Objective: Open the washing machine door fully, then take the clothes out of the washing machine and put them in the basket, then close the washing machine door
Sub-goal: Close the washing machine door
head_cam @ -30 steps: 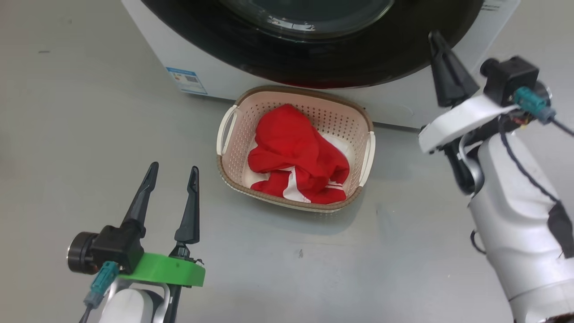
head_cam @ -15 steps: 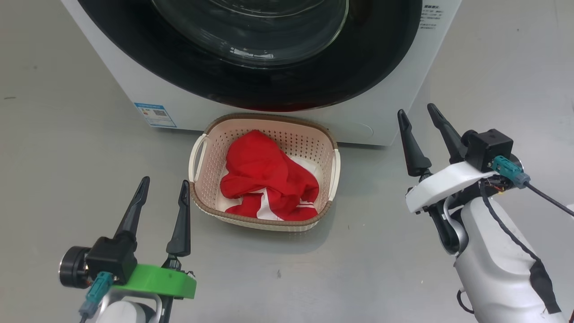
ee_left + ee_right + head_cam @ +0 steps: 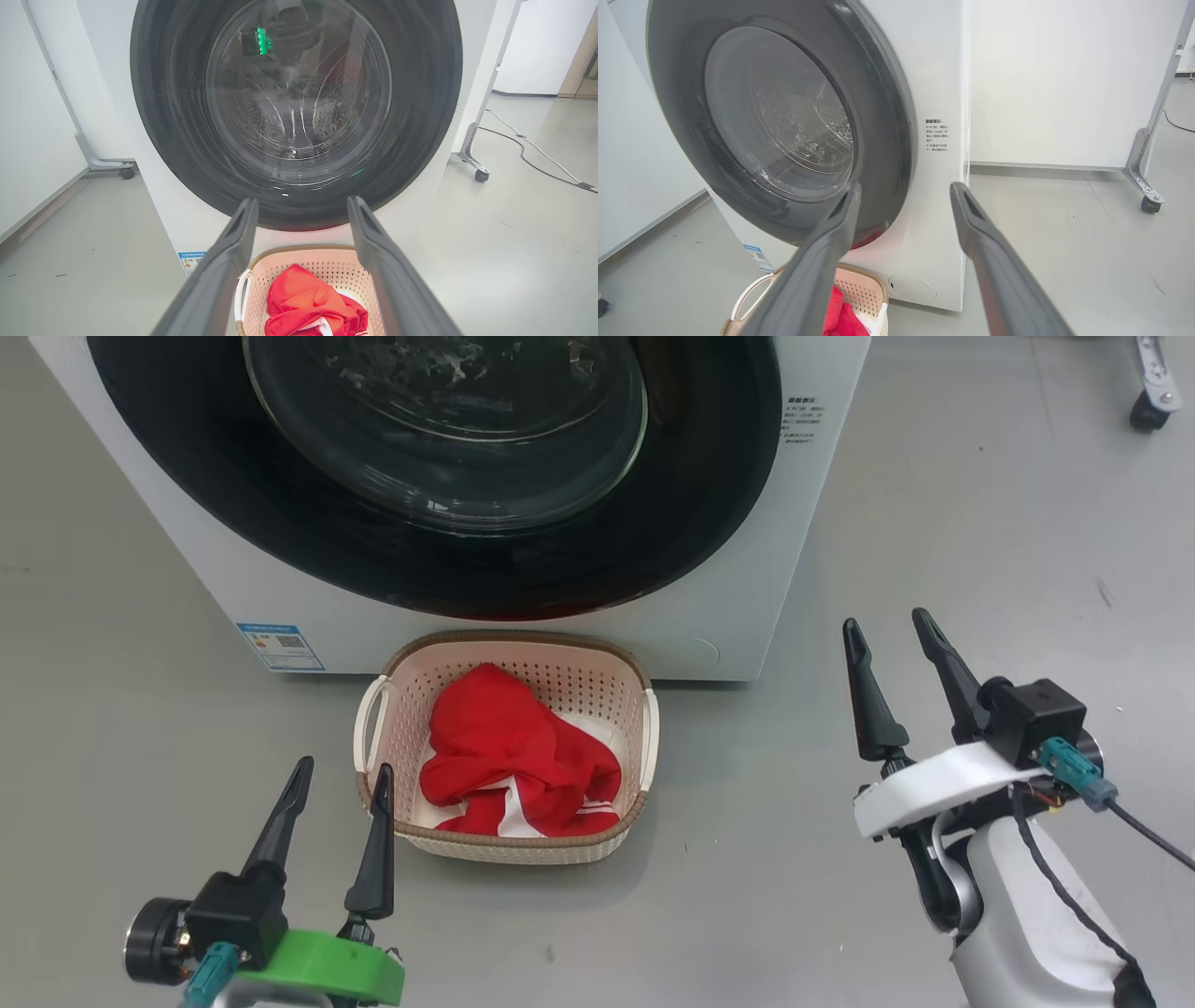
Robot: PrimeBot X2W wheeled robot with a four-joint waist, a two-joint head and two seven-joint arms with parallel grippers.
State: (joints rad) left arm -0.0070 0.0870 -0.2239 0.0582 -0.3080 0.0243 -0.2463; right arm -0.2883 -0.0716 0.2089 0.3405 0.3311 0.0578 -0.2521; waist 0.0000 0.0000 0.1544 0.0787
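- Right gripper [image 3: 885,621] is clear of the washing machine door [image 3: 719,476] in the head view. A second ago its fingers were pinched together short of the black rim. Now it hangs at lower right, well apart from the machine, fingers spread wide and holding nothing.
- My head camera has tilted up over that second, so more of the door's glass bowl is in frame. The door sits shut against the washing machine [image 3: 747,607].
- Head view, continued: the basket [image 3: 513,637] stands on the grey floor [image 3: 980,523] just in front of the machine, below the door. The clothes [image 3: 504,747] lie bunched inside it, red with white stripes, as they lay a second ago. A blue sticker [image 3: 280,646] marks the machine's lower left corner.
- Head view, lower left: the left gripper [image 3: 344,767] is just beside the basket's near left corner, not touching it. Its pose is unchanged, fingers parted and empty.
- Left wrist view: the left gripper [image 3: 301,199] faces the door [image 3: 420,93] square on, fingers apart with nothing between them. The steel drum [image 3: 289,116] shows through the glass. Below lie the basket [image 3: 303,247] and the clothes [image 3: 303,303].
- Right wrist view: the right gripper [image 3: 906,184] points past the door's [image 3: 882,116] right edge at the machine's white front [image 3: 938,224], fingers wide and empty. The basket [image 3: 864,284] and a fold of the clothes [image 3: 840,317] show at the bottom edge.
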